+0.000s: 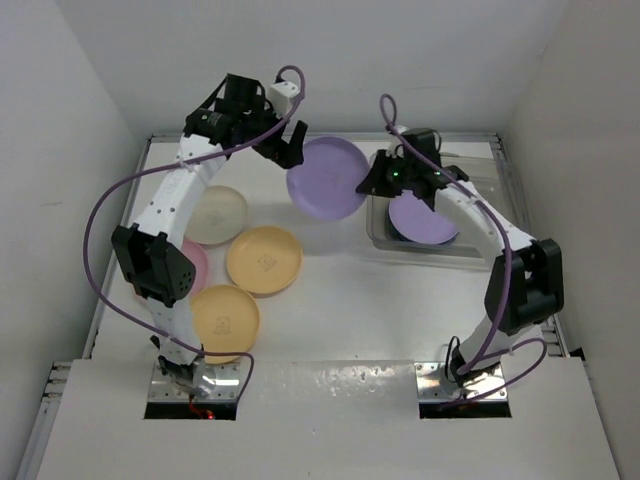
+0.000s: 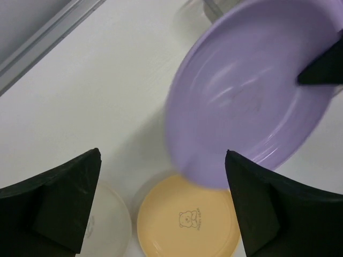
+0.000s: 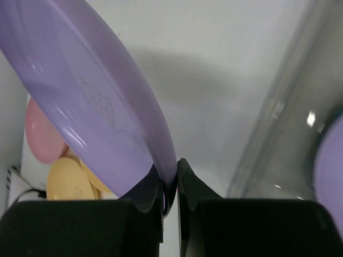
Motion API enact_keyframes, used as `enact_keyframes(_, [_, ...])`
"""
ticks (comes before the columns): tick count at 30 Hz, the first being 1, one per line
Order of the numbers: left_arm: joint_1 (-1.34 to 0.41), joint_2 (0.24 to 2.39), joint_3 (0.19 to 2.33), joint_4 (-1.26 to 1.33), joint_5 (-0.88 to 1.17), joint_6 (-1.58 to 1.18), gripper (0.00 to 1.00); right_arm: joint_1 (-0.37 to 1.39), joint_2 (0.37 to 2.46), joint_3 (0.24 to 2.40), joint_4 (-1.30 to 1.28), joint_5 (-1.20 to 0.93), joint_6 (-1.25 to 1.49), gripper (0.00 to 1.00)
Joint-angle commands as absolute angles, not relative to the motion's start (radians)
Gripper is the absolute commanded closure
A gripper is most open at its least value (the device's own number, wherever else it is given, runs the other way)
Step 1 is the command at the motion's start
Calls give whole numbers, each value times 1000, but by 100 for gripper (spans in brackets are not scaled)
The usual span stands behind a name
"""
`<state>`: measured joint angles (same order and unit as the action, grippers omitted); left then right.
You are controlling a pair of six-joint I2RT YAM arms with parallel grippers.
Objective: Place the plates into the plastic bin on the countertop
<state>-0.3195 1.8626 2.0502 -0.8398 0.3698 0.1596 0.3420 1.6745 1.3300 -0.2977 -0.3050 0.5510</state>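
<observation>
Right hand (image 3: 170, 174) sits lower than the left, fingers pinched narrow on the rim of the lavender plate (image 3: 102, 101), nothing else in the grip. Plate is off the table (image 1: 340, 300) and tilted, hanging out from the hand toward the left arm's side; only the gripped edge is at the hand. Plastic bin (image 1: 375, 230) lies right under and behind that hand, on the opposite side from the plate body. My read is that the coming move is a pull-back: carry the plate's centre across the bin wall nearest it, level it, lower. Round plate, so no long axis to line up, only tilt. Bin already holds a second lavender plate (image 1: 425, 220) lying flat, with a dark teal plate (image 1: 396, 234) showing its rim underneath; likely landing spot is on top. Left hand (image 1: 287, 148) is wide open, holding nothing, just beside the plate's far rim; can't tell if it touches. Right arm is clearly nearer the bin. Back from the left hand toward its base, flat on the table: cream plate (image 1: 215, 215), pink plate (image 1: 193, 262) partly under the arm, one yellow-orange plate (image 1: 264, 260), a second yellow-orange plate (image 1: 225, 322). Risk: with a thin rim pinch the plate could swing or slip while levelling.
</observation>
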Motion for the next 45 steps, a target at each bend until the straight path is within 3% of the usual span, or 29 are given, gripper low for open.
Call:
enact_keyframes(1, [-264, 1833, 2052, -827, 287, 111, 0, 224, 1566, 1333, -304, -299, 667, 100])
enact_keyframes(5, [-186, 1842, 2030, -802, 134, 100, 0, 36, 1491, 1329, -516, -279, 672, 100])
enact_keyframes(9, [-120, 1824, 1965, -784, 118, 89, 0, -101, 1479, 1287, -671, -193, 675, 100])
enact_keyframes(21, [-48, 1767, 1838, -735, 126, 80, 0, -189, 1618, 1250, -698, -98, 686, 99])
enact_keyframes(25, [-37, 1758, 1827, -735, 135, 80, 0, -190, 1684, 1255, -669, -120, 667, 86])
enact_keyframes(28, [-37, 1758, 1818, -735, 153, 80, 0, -186, 1741, 1316, -716, -123, 634, 62])
enact_keyframes(29, [-37, 1758, 1818, -735, 153, 80, 0, -183, 1752, 1321, -736, -108, 627, 47])
enact_keyframes(32, [-37, 1758, 1818, -735, 163, 80, 0, -163, 1772, 1327, -779, -29, 591, 33])
enact_keyframes(36, [-28, 1758, 1818, -735, 172, 80, 0, -135, 1779, 1324, -811, 105, 565, 30])
enact_keyframes(42, [-28, 1749, 1818, -735, 183, 89, 0, -94, 1793, 1353, -822, 136, 517, 29])
enact_keyframes(45, [-28, 1749, 1818, -735, 160, 98, 0, -19, 1731, 1394, -836, 272, 486, 27])
